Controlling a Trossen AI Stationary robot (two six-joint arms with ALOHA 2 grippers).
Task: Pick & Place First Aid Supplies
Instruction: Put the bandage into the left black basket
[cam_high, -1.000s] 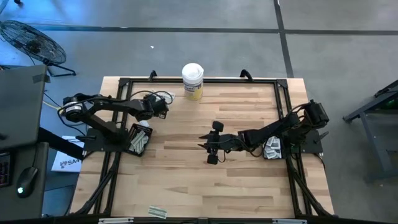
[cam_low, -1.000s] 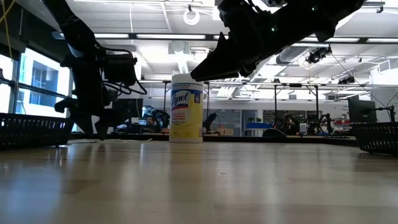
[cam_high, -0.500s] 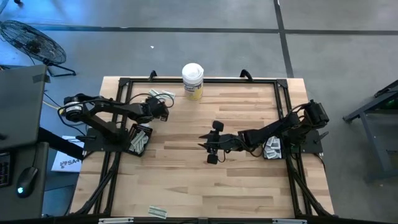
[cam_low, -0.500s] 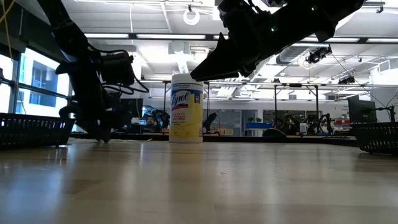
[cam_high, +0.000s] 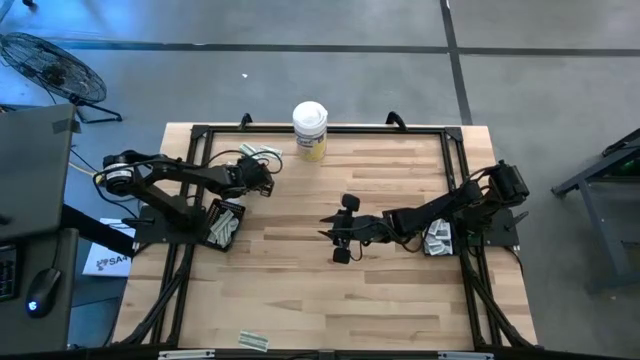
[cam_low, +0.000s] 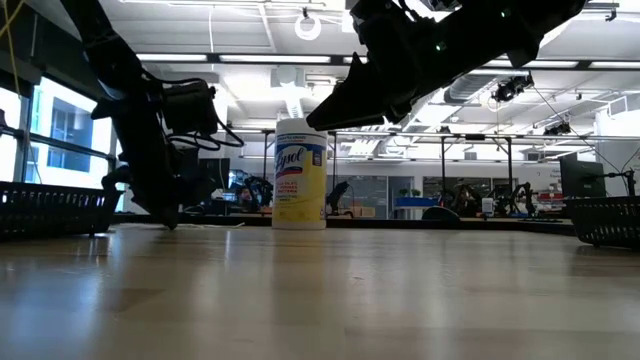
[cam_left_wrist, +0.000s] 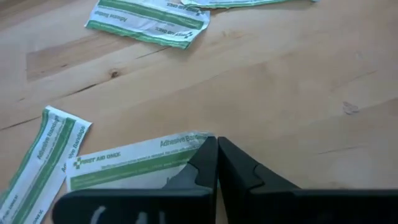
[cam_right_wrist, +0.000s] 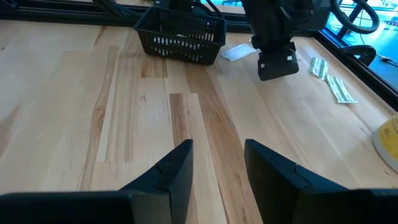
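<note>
First aid supplies are lying loose on the wooden table (cam_high: 300, 300) near its far left corner, where narrow green-and-white strip packets (cam_high: 258, 152) are scattered just beside the left hand (cam_left_wrist: 216, 163). In the left wrist view, one packet marked "FIRST AID ONLY" (cam_left_wrist: 134, 165) is lying flat directly at the tips of that hand's fingers (cam_left_wrist: 202, 168), which are pressing together with no gap between them; whether the packet's edge is pinched between them cannot be told. A second packet (cam_left_wrist: 46, 162) is lying angled beside it, and a third (cam_left_wrist: 149, 22) is lying farther off. More packets are sitting in the black basket (cam_high: 222, 224) at the table's left edge, another basket (cam_high: 438, 238) at the right edge is also holding some, and one stray packet (cam_high: 253, 341) is lying near the table's near edge. The right hand (cam_high: 340, 230) is hovering over the table's middle with its fingers (cam_right_wrist: 174, 171) standing apart, holding nothing. A white-lidded yellow canister (cam_high: 310, 130) is standing upright at the far edge.
</note>
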